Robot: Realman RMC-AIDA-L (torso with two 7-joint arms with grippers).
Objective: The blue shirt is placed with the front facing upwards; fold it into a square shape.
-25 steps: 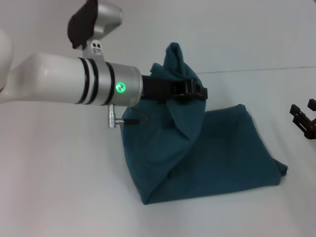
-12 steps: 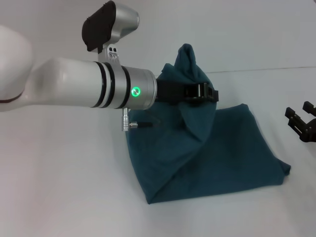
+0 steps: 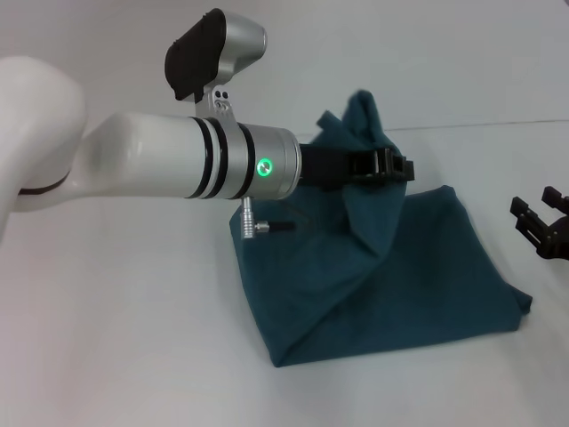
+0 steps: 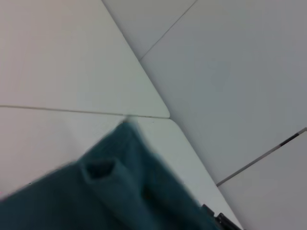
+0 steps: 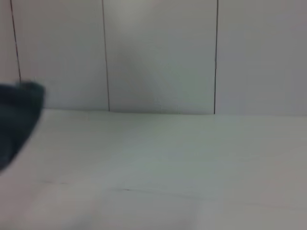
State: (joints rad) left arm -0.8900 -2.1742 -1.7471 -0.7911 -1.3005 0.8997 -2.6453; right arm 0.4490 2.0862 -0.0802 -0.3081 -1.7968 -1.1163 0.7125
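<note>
The left gripper (image 3: 391, 166) is clamping the blue shirt (image 3: 427, 267), lifting a fold. At three o'clock, the right gripper (image 3: 542, 227) is idling; its grasp is unclear.

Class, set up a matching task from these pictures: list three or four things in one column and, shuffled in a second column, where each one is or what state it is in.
Column one:
1. blue shirt
2. left pincer
3. right pincer
4. green light

Column two:
A. glows on the left arm's wrist
B. holds a raised peak of cloth
C. partly folded on the white table
D. apart from the cloth, at the table's right edge

Pairs: 1-C, 2-B, 3-D, 4-A
</note>
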